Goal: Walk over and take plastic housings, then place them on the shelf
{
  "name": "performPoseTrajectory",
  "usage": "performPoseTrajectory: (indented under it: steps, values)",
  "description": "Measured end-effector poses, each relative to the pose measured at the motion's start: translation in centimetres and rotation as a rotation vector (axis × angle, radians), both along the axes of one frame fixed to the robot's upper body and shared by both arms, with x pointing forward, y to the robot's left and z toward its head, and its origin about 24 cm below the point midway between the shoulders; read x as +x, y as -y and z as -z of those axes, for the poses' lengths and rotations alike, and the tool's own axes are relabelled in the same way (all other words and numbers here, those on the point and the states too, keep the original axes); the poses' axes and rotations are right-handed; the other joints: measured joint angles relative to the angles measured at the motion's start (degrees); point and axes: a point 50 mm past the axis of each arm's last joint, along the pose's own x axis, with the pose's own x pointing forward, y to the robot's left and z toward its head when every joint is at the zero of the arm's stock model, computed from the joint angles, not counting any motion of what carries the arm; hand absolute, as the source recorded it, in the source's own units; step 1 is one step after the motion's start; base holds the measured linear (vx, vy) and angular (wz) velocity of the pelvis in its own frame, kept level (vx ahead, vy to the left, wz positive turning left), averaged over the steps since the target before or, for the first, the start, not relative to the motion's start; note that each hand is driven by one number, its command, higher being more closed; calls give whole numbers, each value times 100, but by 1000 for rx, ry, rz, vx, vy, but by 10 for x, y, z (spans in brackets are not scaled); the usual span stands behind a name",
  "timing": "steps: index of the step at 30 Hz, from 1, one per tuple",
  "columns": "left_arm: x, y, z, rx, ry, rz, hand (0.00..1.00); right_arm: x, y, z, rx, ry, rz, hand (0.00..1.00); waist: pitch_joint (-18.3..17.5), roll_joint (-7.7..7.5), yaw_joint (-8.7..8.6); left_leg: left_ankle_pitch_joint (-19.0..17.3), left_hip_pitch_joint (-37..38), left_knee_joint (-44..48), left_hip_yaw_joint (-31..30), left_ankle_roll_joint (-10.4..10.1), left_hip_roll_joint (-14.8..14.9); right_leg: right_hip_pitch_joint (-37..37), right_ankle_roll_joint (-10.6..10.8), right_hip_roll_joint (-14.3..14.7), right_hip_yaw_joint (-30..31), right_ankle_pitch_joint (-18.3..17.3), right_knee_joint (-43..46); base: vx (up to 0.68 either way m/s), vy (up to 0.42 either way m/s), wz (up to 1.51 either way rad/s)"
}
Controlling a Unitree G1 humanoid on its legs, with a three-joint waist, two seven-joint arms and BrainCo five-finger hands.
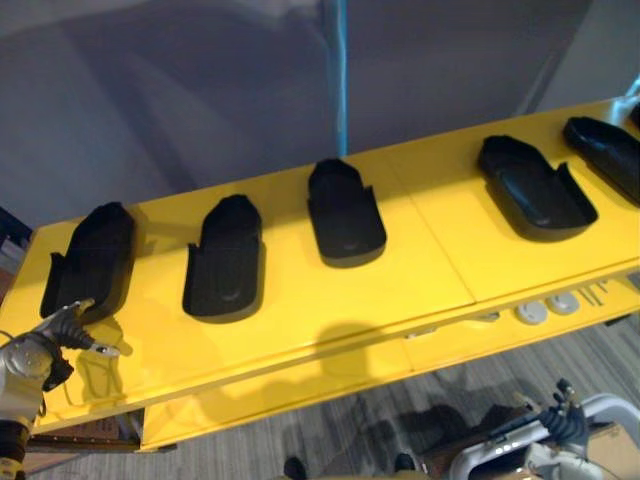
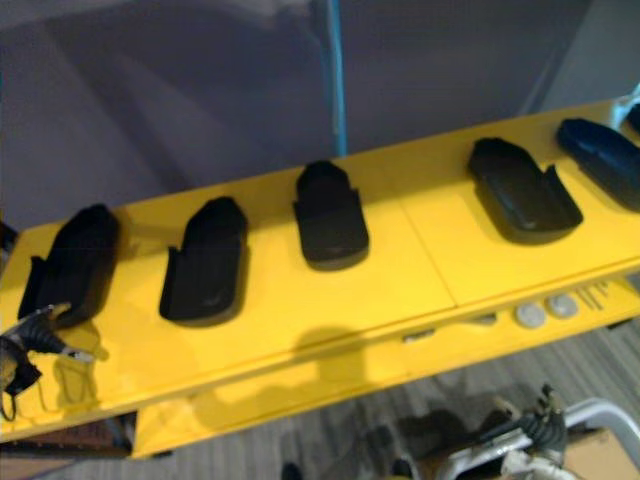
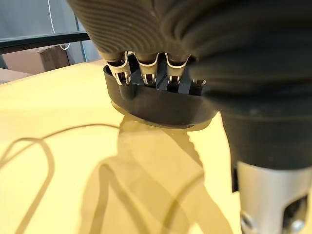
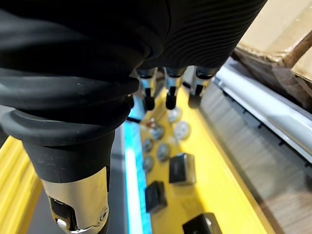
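My left hand [image 3: 147,66] on near rim of leftmost housing [image 1: 92,258] on yellow shelf [image 1: 420,250]; fingers open, not gripping. Risk: withdrawing could drag housing off near edge. Right hand [image 4: 168,90] slack, empty.

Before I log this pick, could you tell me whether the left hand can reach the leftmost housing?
Probably yes: the left hand sits at the near end of the leftmost housing, with nothing on the yellow shelf between them.

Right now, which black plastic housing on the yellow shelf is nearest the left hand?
The leftmost black plastic housing: the left hand is at its near end; the other four lie farther right.
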Motion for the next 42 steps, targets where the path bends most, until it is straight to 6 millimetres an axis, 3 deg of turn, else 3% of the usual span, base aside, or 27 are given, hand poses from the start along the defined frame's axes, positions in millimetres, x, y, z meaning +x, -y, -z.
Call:
performPoseTrajectory:
  steps: [7,26,42]
  values:
    - [2,6,-2,-47,-61,44,0,1,6,-5,-27,-4,-12,0,38,92,4,0,5,17,-18,0,1,16,3,-1,-19,1,0,0,0,0]
    - [-1,7,-9,-95,-187,89,0,0,7,-5,-31,-10,-12,0,11,132,-6,4,4,19,-99,3,1,31,5,-2,-65,0,25,0,0,0]
    - [-6,-11,-8,25,-50,-36,0,-2,7,-3,-29,-21,-8,0,0,136,-2,19,-12,19,-127,6,1,28,4,-2,-105,0,42,0,0,0]
